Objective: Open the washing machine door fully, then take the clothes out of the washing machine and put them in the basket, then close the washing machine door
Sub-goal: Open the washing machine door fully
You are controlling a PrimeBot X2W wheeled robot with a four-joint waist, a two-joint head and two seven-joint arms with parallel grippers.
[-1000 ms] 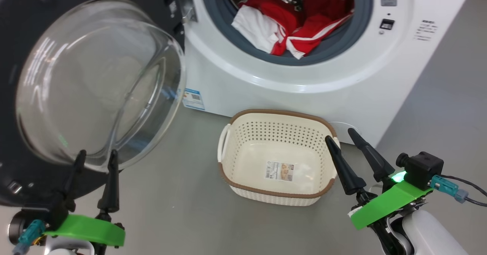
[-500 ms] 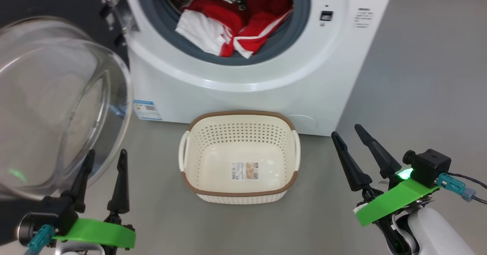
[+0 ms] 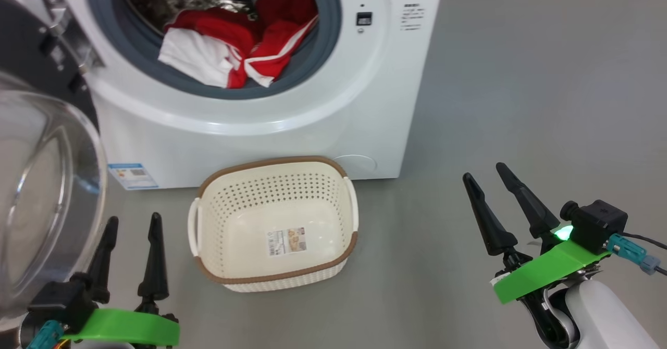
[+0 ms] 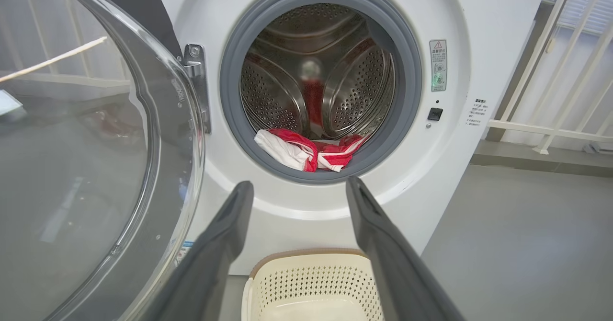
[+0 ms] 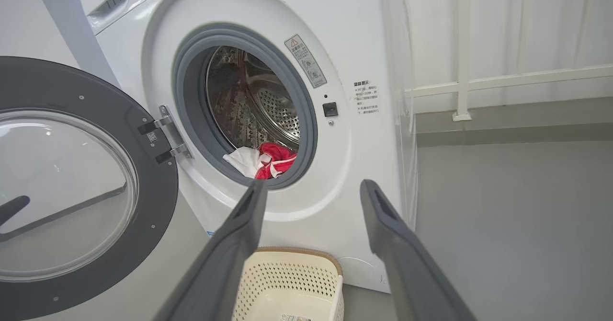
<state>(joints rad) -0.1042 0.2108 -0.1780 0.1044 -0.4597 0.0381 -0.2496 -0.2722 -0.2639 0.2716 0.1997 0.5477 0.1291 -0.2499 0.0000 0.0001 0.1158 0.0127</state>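
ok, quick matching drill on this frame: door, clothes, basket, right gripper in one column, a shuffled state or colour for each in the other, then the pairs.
1 door
2 clothes
3 basket
4 right gripper

a empty, sitting on the floor
b open, gripping nothing
c swung wide open
d red and white

Pairs: 1-c, 2-d, 3-a, 4-b

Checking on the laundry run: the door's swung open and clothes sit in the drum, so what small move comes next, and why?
Probably lift the right gripper toward the clothes. The washing machine door stands wide open, the clothes lie at the front lip of the drum, the basket is empty, and both grippers are open; the left gripper sits close beside the door glass.
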